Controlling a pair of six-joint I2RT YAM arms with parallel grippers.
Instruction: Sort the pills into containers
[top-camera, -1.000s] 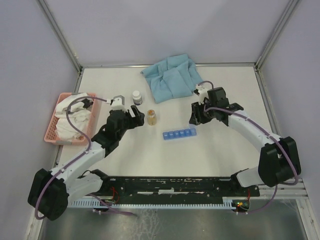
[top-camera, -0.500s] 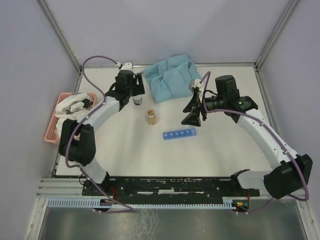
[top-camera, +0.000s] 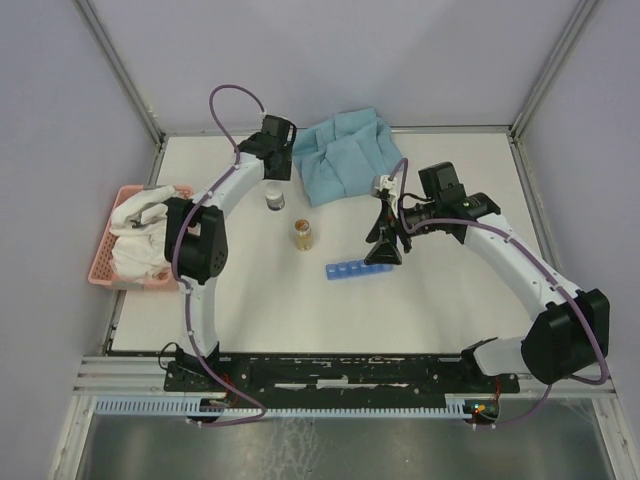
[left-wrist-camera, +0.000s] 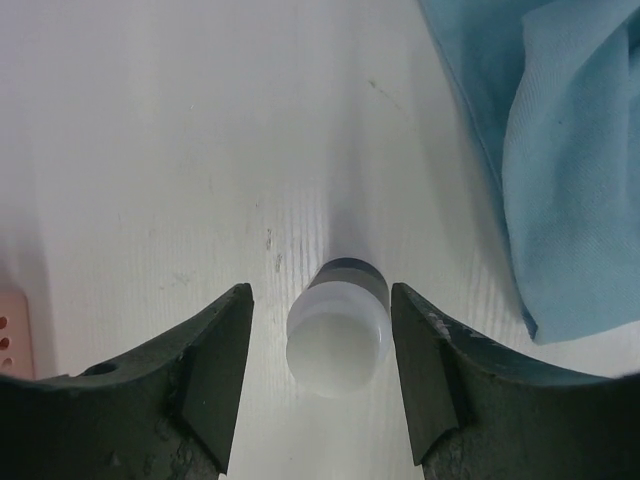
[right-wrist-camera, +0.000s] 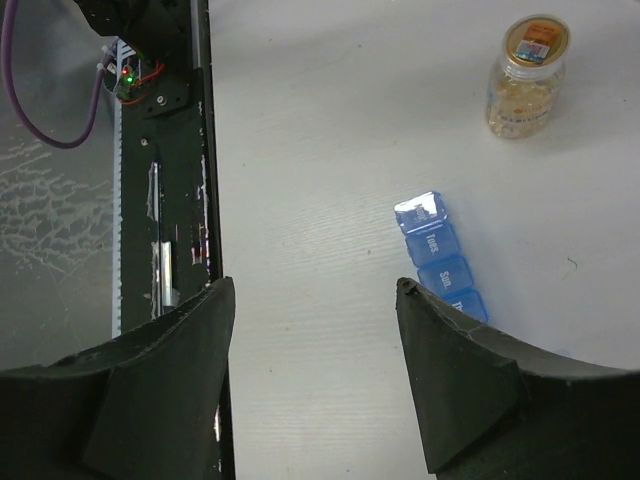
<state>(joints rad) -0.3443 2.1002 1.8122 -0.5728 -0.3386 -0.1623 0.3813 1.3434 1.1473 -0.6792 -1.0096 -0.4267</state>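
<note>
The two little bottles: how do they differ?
The white-capped bottle has a plain lid and dark body; the amber bottle has a printed lid and see-through yellowish body. The white-capped bottle stands below the jaws of the left gripper; the amber bottle stands free. Both are upright.

pill jar (top-camera: 303, 232) left of containers (top-camera: 348, 269) | bottle (top-camera: 274, 198) behind jar | cloth (top-camera: 340, 160) rear centre | basket (top-camera: 100, 262) far left

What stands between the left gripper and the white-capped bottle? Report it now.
Nothing visible does. The left gripper is above the white-capped bottle, with no object in the gap. The blue cloth lies off to one side, apart from both.
</note>
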